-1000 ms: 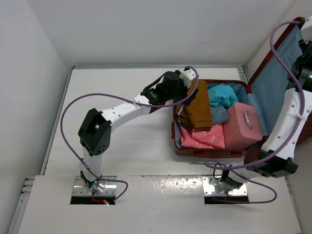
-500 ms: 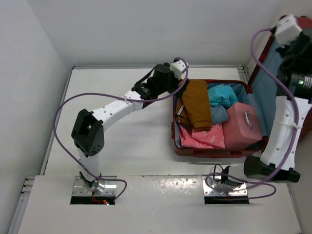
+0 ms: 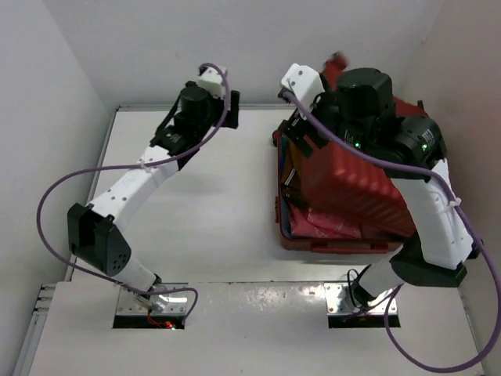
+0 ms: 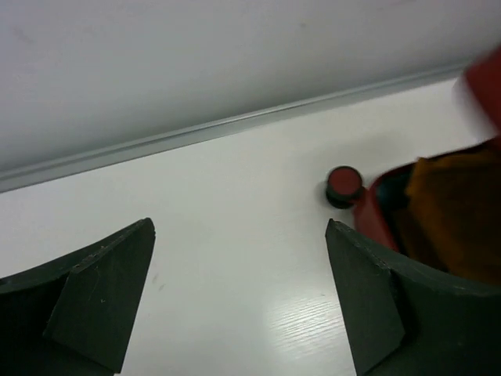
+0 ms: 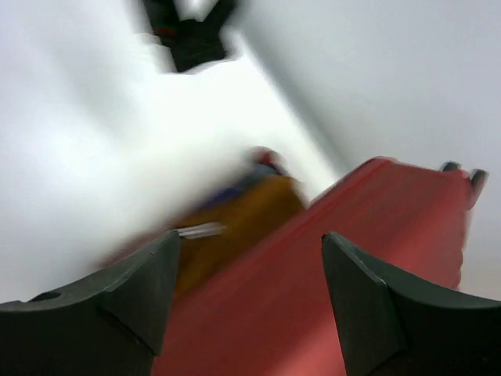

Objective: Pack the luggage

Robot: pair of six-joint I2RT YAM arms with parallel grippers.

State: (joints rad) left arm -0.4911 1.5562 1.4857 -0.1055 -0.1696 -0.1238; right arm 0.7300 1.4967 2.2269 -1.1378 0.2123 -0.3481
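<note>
three plain white walls (image 3: 235, 47) box in a white table (image 3: 211, 211). on its right side lies the luggage (image 3: 352, 188), its red ribbed lid tilted low over the base, with pink cloth (image 3: 329, 223) showing at the near gap. the left gripper (image 4: 239, 239) hangs spread and empty near the back edge. the right gripper (image 5: 250, 243) seems spread above the lid, holding nothing.

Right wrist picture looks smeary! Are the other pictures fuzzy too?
Right wrist view: the luggage lid and brown cloth are smeared into streaks, but the fingers of the right pincer look sharp. Left wrist view: crisp wheel, one fuzzy red patch at the right edge. Top view: sharp, except a small red smudge above the lid.
</note>
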